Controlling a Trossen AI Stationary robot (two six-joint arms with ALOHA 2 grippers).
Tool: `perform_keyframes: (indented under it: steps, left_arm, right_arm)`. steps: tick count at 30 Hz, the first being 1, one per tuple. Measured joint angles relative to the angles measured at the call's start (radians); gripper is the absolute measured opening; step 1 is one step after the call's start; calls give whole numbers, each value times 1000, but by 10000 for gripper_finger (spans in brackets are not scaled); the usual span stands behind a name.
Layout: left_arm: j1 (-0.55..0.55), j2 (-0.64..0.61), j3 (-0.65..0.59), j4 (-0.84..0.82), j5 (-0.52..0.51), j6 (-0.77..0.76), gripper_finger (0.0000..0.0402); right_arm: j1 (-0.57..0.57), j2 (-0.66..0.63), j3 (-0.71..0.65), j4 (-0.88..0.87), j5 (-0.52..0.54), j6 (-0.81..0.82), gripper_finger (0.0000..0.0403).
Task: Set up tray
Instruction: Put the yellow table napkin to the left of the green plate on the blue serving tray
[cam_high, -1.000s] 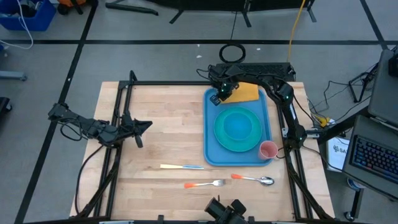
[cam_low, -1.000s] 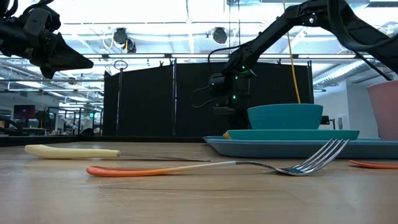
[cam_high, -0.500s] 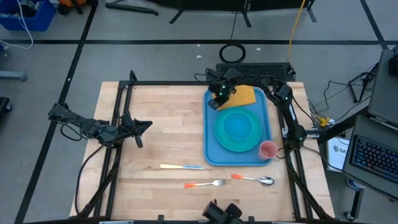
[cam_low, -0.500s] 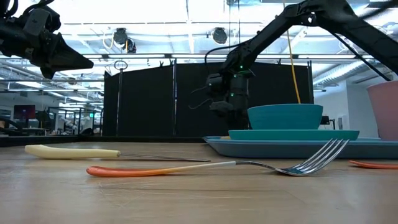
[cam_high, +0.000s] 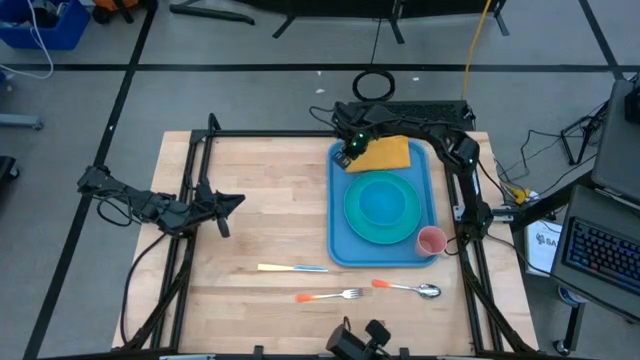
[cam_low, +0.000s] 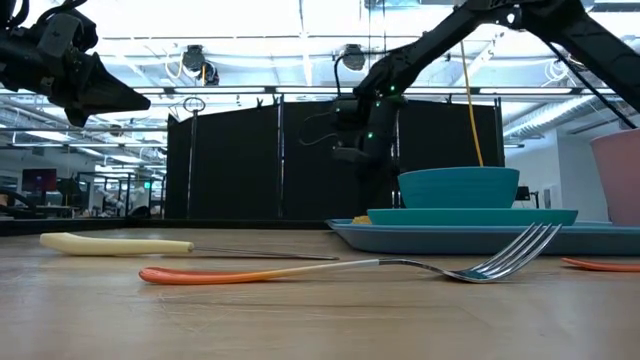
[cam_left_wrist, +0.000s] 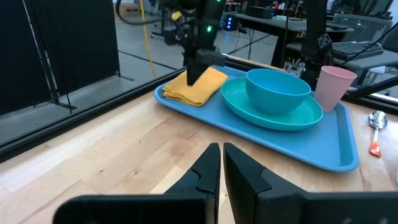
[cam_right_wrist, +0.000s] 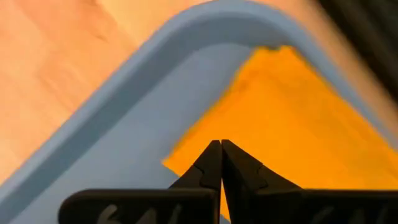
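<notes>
Right gripper (cam_high: 347, 156) hangs just above the tray's (cam_high: 340, 215) far left corner, fingers pressed together on nothing — the yellow-orange napkin (cam_high: 385, 152) lies directly beneath its tips, the plate (cam_high: 383, 206) nearer on the tray; left gripper (cam_high: 232, 202), nearly closed and empty, waits well apart over bare table (cam_high: 260, 170).

— What sits on the tray (cam_high: 339, 215)?
— A plate (cam_high: 383, 209) in the middle with a bowl (cam_left_wrist: 278, 91) on it, a napkin (cam_high: 385, 153) at the far end, a cup (cam_high: 431, 241) in the near right corner.
— And the right gripper (cam_high: 347, 155)?
— Above the napkin's left edge, near the tray's far left corner.
— On the table (cam_high: 250, 200) itself?
— Before the tray a spoon (cam_high: 408, 288); left of it a fork (cam_high: 328, 295), then a knife (cam_high: 291, 268). The left gripper (cam_high: 232, 202) hangs well left of the tray.
</notes>
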Motion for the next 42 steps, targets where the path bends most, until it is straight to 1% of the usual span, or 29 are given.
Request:
perform_keyframes:
  steps: [6,8,16,22,31,35,42]
  left_arm:
    - [0,0,0,0,0,0,24]
    - [0,0,0,0,0,0,24]
    - [0,0,0,0,0,0,24]
    - [0,0,0,0,0,0,24]
    - [0,0,0,0,0,0,24]
    - [0,0,0,0,0,0,24]
    - [0,0,0,0,0,0,24]
  right_arm:
    - [-15,-39,0,-90,141,14,0]
    - [-25,-47,0,-109,157,16,0]
    - [-75,-46,-22,-147,165,70,0]
    - [-90,-45,-71,-169,265,93,0]
    - [-92,-45,-91,-239,369,153,0]
    - [-102,-45,-91,-278,371,174,0]
    - [-137,-45,-91,-295,367,189,0]
